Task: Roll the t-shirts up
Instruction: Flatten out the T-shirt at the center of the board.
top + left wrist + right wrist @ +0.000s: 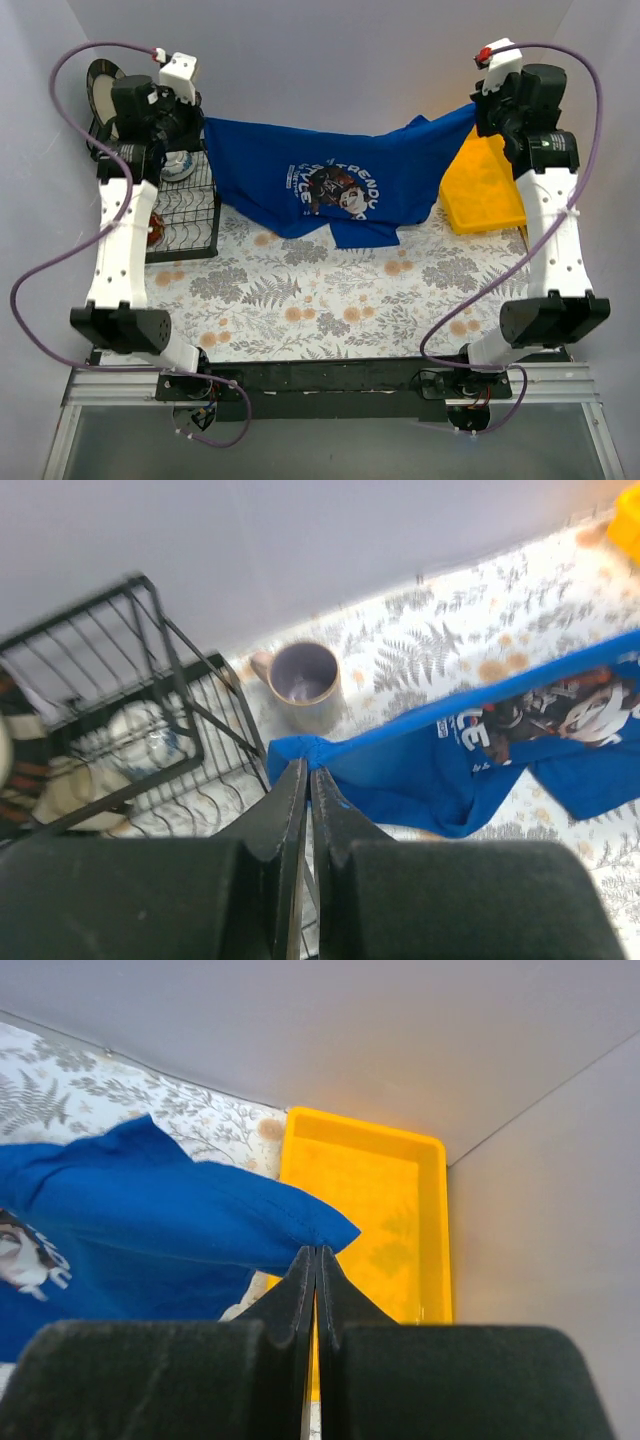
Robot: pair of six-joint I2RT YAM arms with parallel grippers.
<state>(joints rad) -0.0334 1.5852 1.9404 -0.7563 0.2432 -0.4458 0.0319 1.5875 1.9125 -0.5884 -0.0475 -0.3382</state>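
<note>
A royal-blue t-shirt [330,175] with white lettering and a dark chest graphic hangs stretched in the air across the back of the table, its lower part sagging above the floral cloth. My left gripper [200,122] is shut on its left end, seen bunched at the fingertips in the left wrist view [308,765]. My right gripper [476,108] is shut on its right corner, pinched at the tips in the right wrist view [316,1250]. The shirt also shows in the left wrist view [470,760] and the right wrist view [150,1210].
A black wire dish rack [185,215] with crockery stands at the back left, under my left arm. A grey mug [303,683] sits beside the rack. A yellow bin [485,190] stands at the back right, below my right gripper. The floral tablecloth [330,300] covers the table.
</note>
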